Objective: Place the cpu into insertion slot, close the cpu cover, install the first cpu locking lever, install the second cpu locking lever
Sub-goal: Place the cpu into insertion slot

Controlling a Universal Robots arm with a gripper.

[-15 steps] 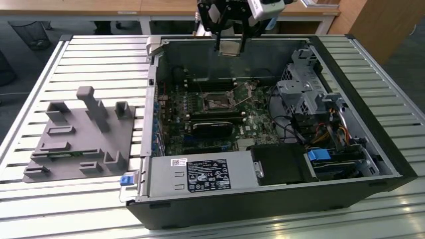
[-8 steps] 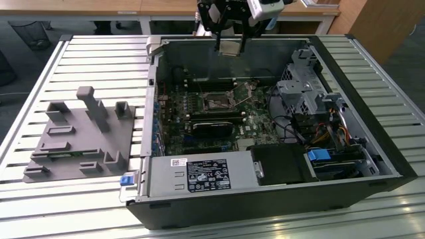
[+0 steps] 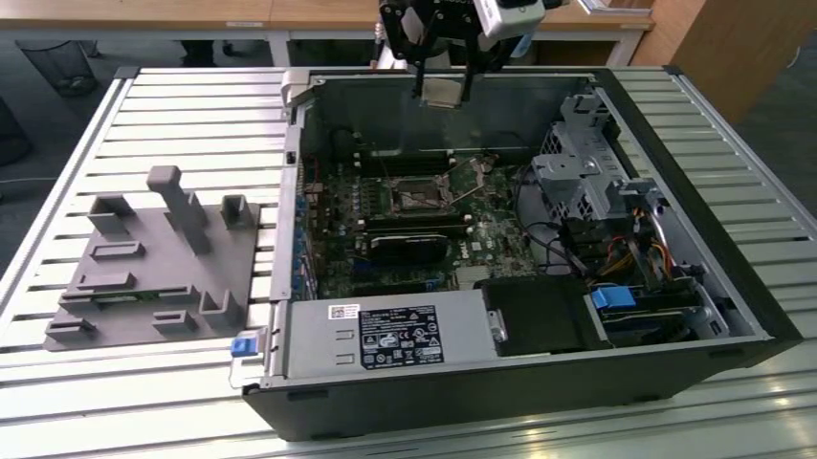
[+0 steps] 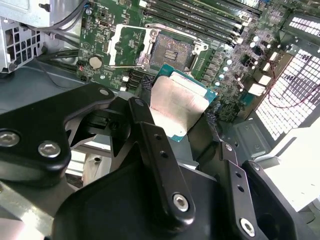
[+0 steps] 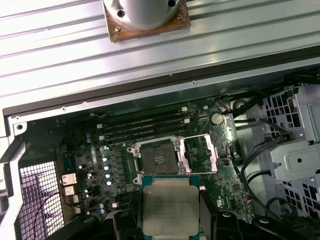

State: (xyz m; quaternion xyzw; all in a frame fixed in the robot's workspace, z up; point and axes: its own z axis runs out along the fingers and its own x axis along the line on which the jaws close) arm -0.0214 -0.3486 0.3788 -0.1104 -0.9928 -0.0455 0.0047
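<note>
Gripper (image 3: 443, 94) hovering near far wall of open case (image 3: 511, 402), jaws pinching cpu (image 5: 170, 205) by opposite edges. Cpu hanging level in air, above board and well apart from slot (image 5: 157, 157), not yet seated. Slot sitting bare, cover (image 5: 213, 156) lying flipped open just beside it. Judging by this: placing under way; seating, cover closing and both locking steps remaining.
</note>
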